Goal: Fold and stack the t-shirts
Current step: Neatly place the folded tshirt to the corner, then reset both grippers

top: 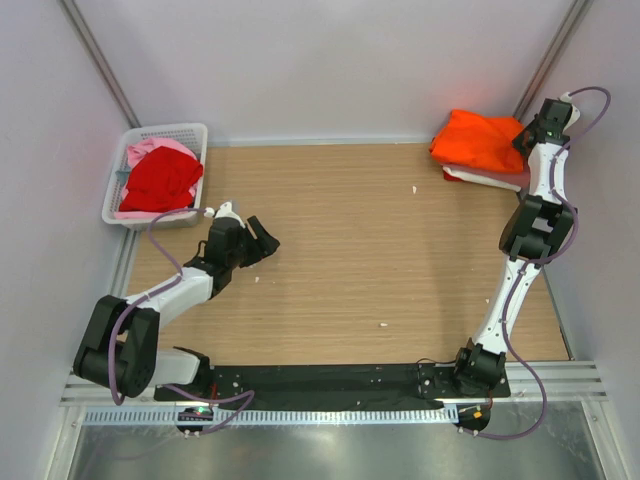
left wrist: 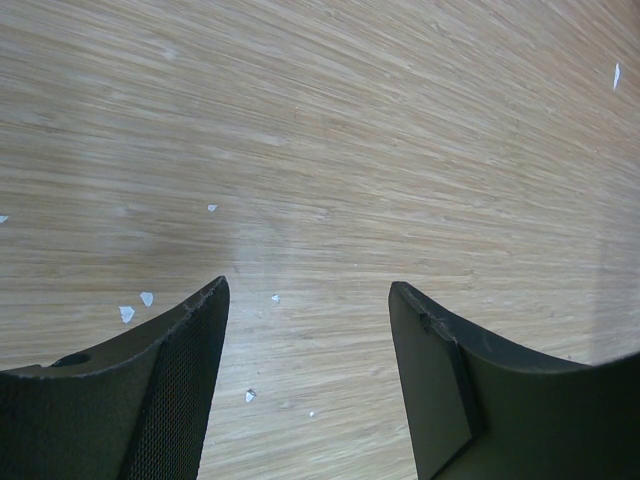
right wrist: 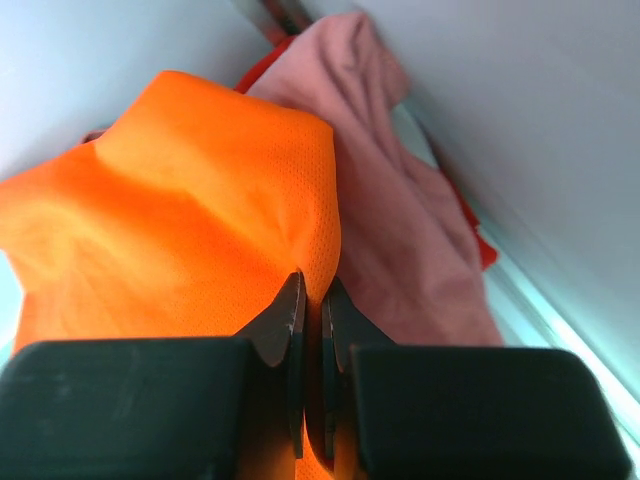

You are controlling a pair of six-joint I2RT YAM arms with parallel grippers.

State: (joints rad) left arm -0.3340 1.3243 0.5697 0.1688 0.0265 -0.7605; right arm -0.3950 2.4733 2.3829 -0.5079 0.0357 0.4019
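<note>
Overhead, one red shirt (top: 160, 182), one orange shirt (top: 478, 138).

Basket (top: 170, 131) holding t-shirts (top: 160, 182) sits far left on the table (top: 350, 250) — the stack (top: 478, 138) far right

The setting is a robotics lab test cell. A wood-grain desk (top: 350, 250) is enclosed on three sides by plain white panels (top: 320, 60) held in bare metal frame posts (top: 95, 55). The left arm (top: 170, 295) and right arm (top: 520, 280) are bolted to a black base plate (top: 330, 385) at the near edge. Purple cables (top: 163, 243) run exposed. A slotted metal rail (top: 330, 415) fronts the bases.
</note>
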